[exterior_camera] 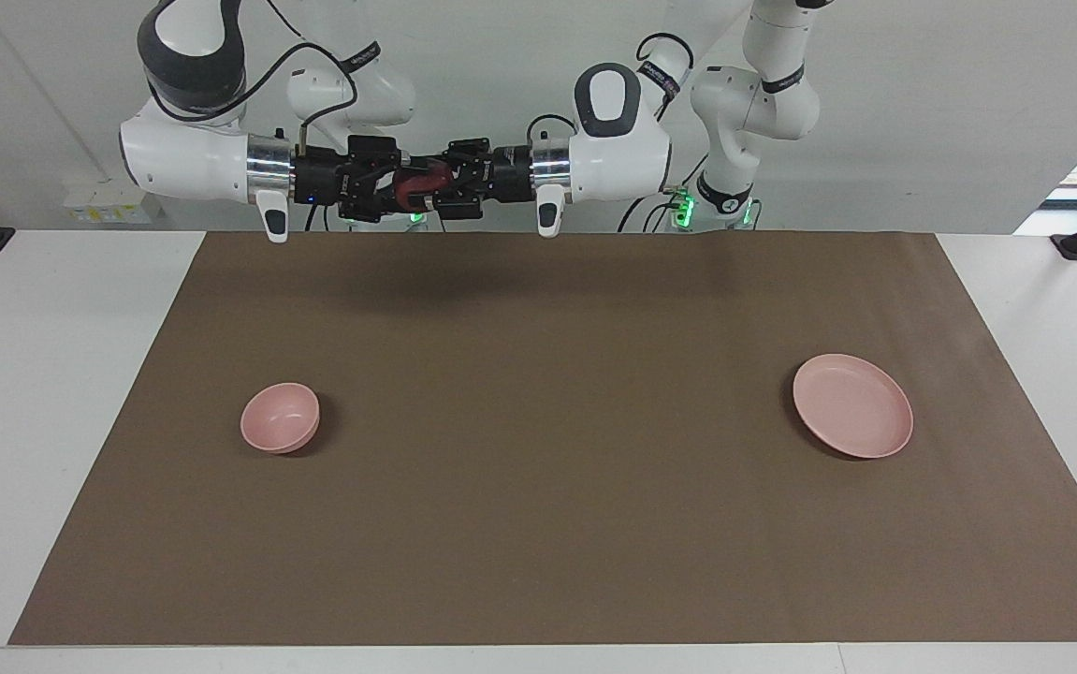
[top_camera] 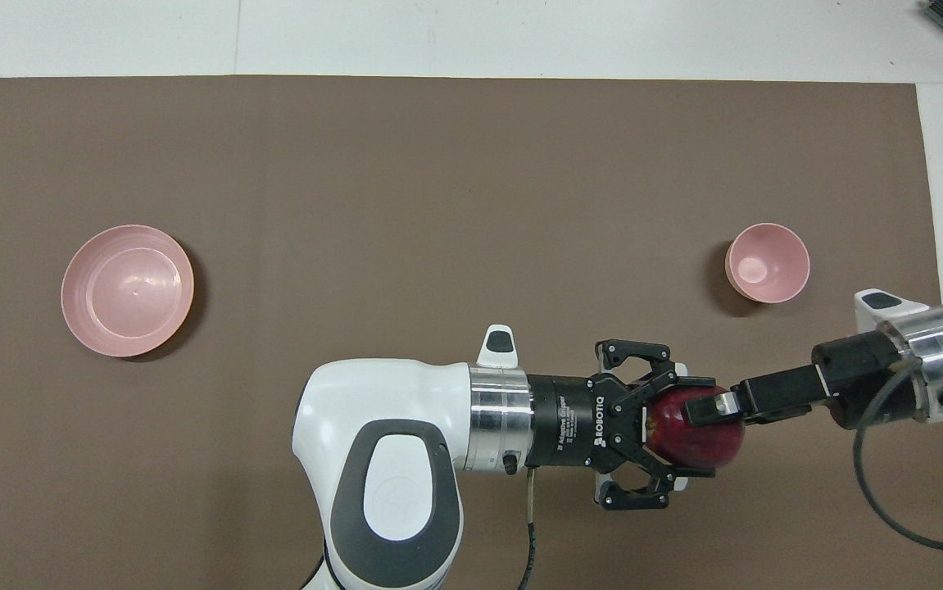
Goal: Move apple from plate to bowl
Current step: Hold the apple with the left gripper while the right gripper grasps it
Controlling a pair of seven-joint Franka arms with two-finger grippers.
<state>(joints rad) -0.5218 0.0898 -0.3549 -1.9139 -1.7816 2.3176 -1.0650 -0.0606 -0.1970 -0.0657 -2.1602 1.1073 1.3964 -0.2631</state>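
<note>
1 claw grips the apple; overhead view shows its red skin.

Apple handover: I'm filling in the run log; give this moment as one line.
phase: mid-air handover | apple: shut in left claw | right claw: at apple, grip unclear | plate: empty | bowl: empty

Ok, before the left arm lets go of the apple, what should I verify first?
1. Left hand shut on the apple: ok.
2. Right hand in place at the apple, facing the left hand: ok.
3. Right hand gripping the apple firmly: cannot tell.
4. Apple up in the air over the brown mat: ok.
5. Bowl upright and empty, toward the right arm's end: ok.
6. Plate empty: ok.
</note>
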